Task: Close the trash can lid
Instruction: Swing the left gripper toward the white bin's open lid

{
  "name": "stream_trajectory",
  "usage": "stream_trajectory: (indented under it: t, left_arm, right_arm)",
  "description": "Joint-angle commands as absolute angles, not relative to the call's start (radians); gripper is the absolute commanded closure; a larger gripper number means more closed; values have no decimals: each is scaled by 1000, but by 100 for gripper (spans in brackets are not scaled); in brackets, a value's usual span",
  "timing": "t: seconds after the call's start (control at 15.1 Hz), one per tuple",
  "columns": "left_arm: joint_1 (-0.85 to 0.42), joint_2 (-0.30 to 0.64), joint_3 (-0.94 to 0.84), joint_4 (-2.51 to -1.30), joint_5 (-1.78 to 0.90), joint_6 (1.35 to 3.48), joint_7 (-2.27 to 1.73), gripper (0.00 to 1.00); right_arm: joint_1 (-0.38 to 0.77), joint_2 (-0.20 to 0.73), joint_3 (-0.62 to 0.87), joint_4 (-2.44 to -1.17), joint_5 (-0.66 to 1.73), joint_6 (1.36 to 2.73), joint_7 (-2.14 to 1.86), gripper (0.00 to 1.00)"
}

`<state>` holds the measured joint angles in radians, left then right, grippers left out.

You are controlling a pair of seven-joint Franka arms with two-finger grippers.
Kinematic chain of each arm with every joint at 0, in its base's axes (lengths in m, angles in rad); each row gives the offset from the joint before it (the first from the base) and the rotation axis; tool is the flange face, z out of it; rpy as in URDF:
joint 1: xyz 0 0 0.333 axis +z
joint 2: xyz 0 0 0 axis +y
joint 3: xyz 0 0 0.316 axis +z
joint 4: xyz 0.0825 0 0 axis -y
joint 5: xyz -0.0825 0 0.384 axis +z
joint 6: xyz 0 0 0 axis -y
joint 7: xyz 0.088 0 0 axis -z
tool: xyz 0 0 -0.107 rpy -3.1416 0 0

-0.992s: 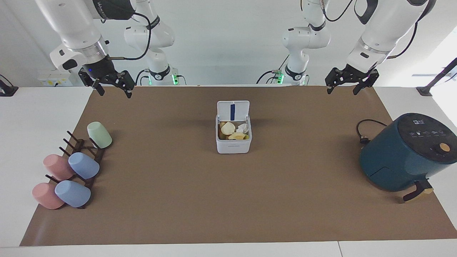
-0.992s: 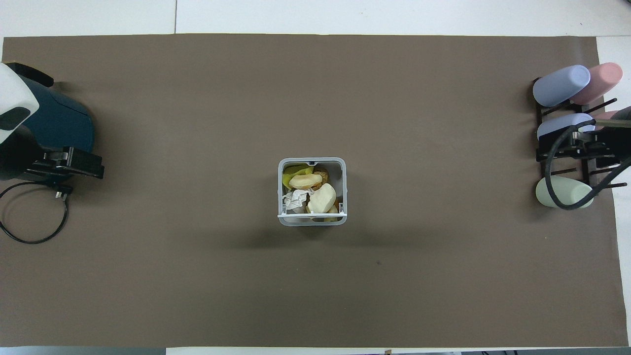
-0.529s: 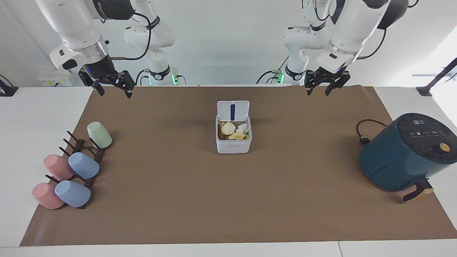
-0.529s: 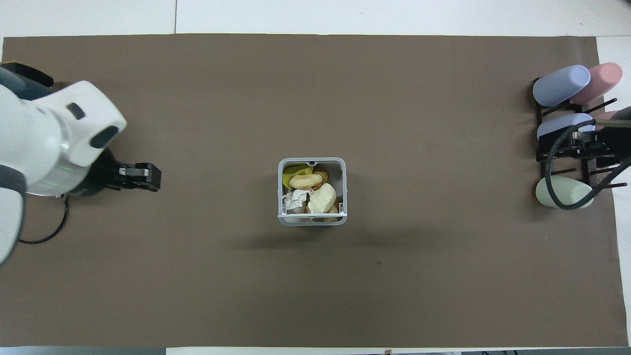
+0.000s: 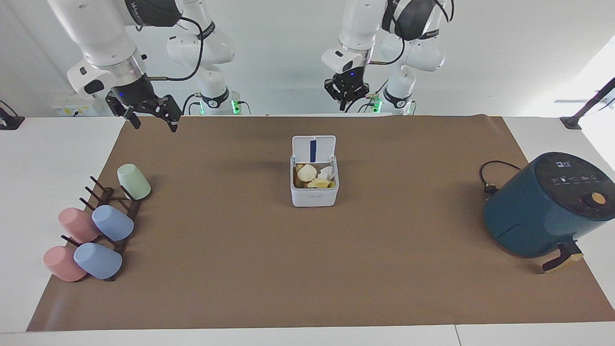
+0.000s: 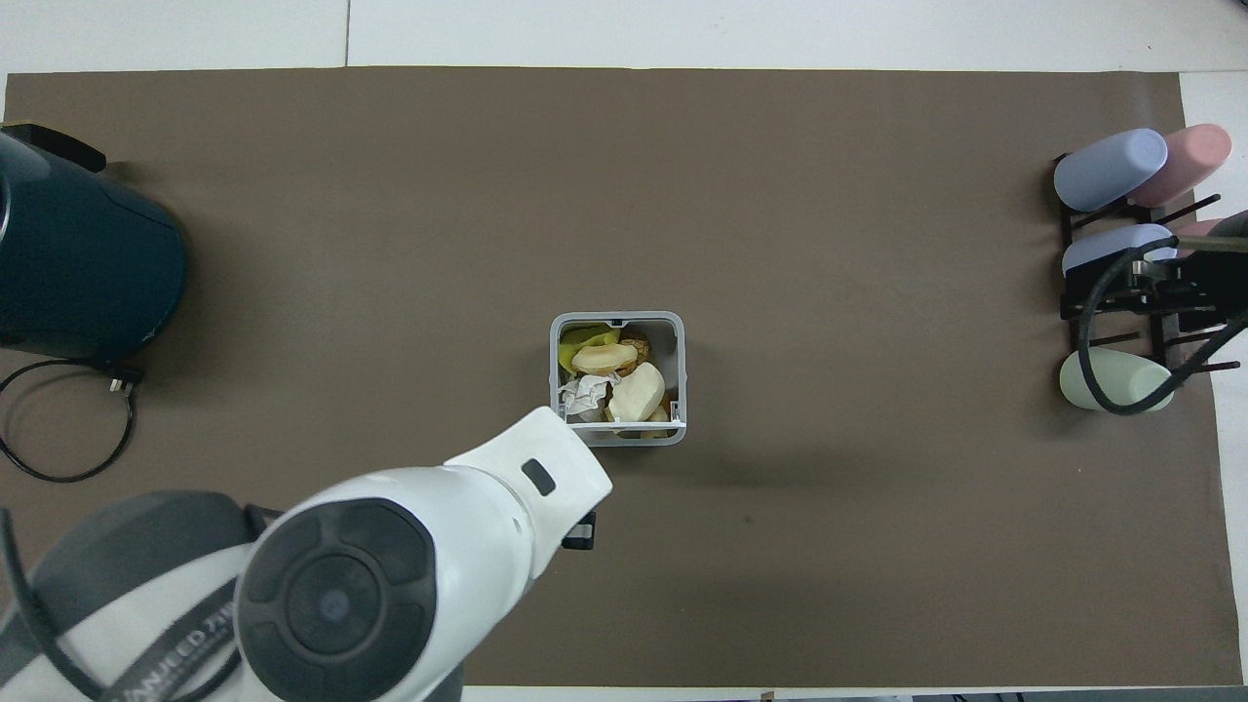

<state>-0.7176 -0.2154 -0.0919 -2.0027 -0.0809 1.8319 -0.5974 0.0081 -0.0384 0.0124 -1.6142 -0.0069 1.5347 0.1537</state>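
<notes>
Overall, brown mat [image 5: 307, 269] covers white table [image 5: 48, 158].

Bare mat [image 5: 307, 269] all round trash can [image 5: 314, 192]; lid [image 5: 313, 149] upright.

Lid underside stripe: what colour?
Blue, a vertical stripe on the white lid, open above the trash can. Clearest in the facing view.

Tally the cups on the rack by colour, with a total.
Pink cups: 2
Blue cups: 2
Green cups: 1
Total: 5
</notes>
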Motion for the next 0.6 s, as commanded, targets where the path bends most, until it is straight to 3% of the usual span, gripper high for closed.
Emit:
stream_trajectory:
  t: [0.0,0.53]
  left_arm:
    - [-788,-204,-69,-2063,-95,1968,-653,100]
    - [-766,-88,-67,-2036,-97,2143,-707,100]
  right_arm:
    - [0,-38,17,-1617,-8,1539,132,0]
    - [0,-38,17,-1617,-8,1539,132,0]
